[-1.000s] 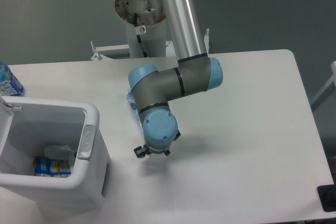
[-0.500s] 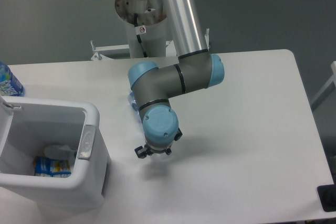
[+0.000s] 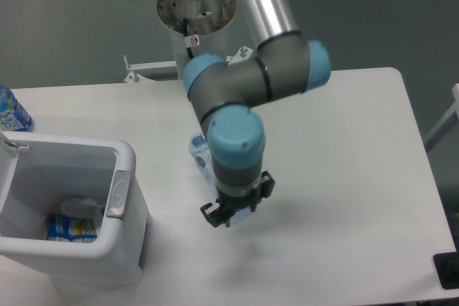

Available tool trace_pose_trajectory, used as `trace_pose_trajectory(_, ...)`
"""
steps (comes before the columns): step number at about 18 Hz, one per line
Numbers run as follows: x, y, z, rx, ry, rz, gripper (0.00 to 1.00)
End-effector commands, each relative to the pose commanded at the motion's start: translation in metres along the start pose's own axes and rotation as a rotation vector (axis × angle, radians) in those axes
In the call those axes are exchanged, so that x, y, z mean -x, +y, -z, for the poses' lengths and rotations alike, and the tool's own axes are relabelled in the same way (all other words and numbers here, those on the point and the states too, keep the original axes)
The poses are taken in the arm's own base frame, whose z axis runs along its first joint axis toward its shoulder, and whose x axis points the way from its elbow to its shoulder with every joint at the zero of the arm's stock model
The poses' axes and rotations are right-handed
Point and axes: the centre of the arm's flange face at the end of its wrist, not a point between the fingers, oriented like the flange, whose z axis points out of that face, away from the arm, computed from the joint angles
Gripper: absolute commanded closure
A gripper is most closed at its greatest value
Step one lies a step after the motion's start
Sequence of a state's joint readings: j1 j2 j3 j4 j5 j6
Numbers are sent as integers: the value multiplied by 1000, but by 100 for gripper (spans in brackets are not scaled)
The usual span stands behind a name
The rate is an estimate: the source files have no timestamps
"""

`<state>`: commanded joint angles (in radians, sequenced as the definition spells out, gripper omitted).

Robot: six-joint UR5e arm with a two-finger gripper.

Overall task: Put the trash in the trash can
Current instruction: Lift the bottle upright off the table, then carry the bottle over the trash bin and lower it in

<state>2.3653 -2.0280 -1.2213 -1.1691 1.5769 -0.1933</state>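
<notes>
My gripper [image 3: 239, 204] hangs above the middle of the table, shut on a clear, dented plastic bottle [image 3: 201, 154]. The bottle slants up and to the left from the fingers, beside the blue wrist, and most of its lower part is hidden by the wrist. The white trash can [image 3: 123, 154] stands at the front left, with its grey latch panel [image 3: 117, 195] facing the gripper. A white crumpled piece [image 3: 82, 207] and a blue printed packet [image 3: 72, 227] lie on its bottom. The gripper is to the right of the can, well apart from it.
A bottle with a blue printed label [image 3: 11, 112] stands at the far left table edge, behind the can. The arm's base column [image 3: 197, 41] rises at the back edge. A dark object [image 3: 448, 270] sits at the front right corner.
The wrist has swung right and risen, and the gripper is larger in view. The clear bottle, formerly half hidden behind the arm on the table, has moved right with the gripper.
</notes>
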Motion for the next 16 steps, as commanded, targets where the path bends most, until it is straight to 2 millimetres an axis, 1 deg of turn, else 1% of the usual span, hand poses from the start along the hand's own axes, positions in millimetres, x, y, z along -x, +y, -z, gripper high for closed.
trace_pose_trajectory(2, 6, -14, 41, -134, 25, 14, 45)
trace_pose_trajectory(5, 3, -19, 94, -327, 70, 9, 45)
trace_pose_trajectory(7, -3, -19, 120, -400, 122, -5, 45)
trace_pose_trajectory(9, -11, -20, 139, -438, 162, -16, 45)
trace_pose_trajectory(11, -26, -19, 160, -473, 193, -38, 45)
trace_pose_trajectory(13, -48, -14, 184, -503, 250, -73, 44)
trace_pose_trajectory(14, -55, -12, 193, -513, 289, -90, 44)
trace_pose_trajectory(16, -62, -7, 210, -541, 356, -116, 42)
